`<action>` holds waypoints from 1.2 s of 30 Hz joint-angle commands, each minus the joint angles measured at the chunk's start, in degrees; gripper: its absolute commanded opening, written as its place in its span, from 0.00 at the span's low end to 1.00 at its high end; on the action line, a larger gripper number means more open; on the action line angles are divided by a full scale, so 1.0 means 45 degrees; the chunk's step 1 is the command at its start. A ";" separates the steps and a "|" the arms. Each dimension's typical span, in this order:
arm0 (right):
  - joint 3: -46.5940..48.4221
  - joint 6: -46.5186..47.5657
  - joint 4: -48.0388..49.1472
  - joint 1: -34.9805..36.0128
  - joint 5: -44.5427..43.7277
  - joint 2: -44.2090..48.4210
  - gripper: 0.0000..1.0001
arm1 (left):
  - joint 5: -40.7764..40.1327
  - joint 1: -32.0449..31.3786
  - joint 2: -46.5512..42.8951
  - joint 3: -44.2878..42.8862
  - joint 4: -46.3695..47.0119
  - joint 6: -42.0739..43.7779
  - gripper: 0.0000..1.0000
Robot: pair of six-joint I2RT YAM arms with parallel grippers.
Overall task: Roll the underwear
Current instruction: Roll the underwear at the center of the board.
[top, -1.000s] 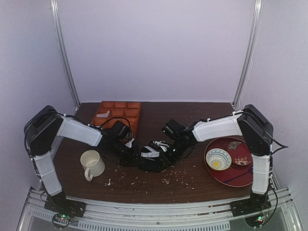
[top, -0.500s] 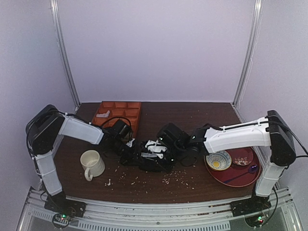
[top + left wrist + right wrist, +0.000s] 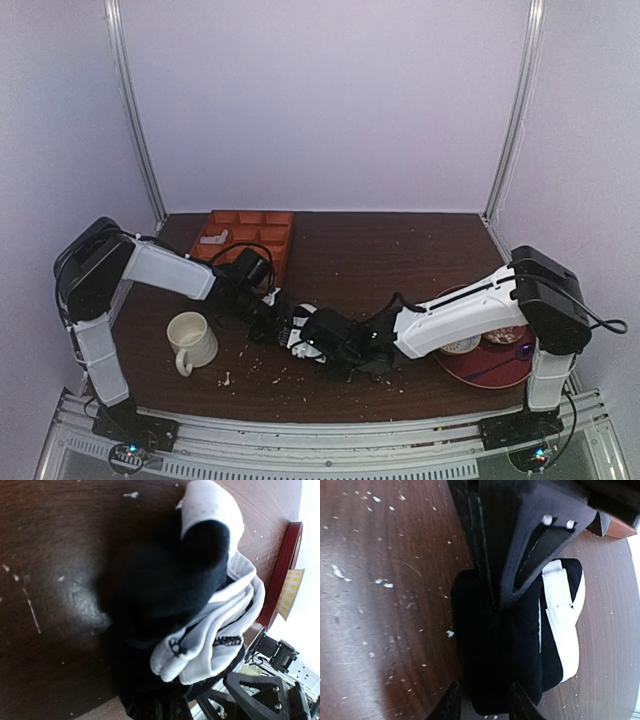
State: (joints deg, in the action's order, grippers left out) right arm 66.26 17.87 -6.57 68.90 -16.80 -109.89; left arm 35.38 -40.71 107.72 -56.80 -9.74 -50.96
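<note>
Toward the near middle of the table (image 3: 420,240), the right claw (image 3: 320,345) lies low, jaws a little apart with the black roll of underwear (image 3: 520,655) between its tips, its long axis running along the fingers; just beyond, the left claw (image 3: 268,312) stays clenched at the bundle's far-left end, so either arm is close, the right one better aligned.

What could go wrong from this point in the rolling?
The right end effector straddles the bundled underwear with its jaws part open, so the roll could spring loose. The left end effector is shut at the bundle's other end; pulling may drag it. The mug stands nearby and could be bumped.
</note>
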 commanded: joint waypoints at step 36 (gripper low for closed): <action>0.0381 0.0596 -0.0205 0.0116 -0.0209 -0.1005 0.00 | -0.0426 0.0491 -0.0301 0.0349 -0.1501 0.0542 0.27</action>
State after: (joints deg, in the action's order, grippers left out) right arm 67.94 23.11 -0.58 70.67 -24.32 -116.22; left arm 35.83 -39.86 107.68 -56.58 -9.76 -49.76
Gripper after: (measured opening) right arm 0.021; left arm 0.133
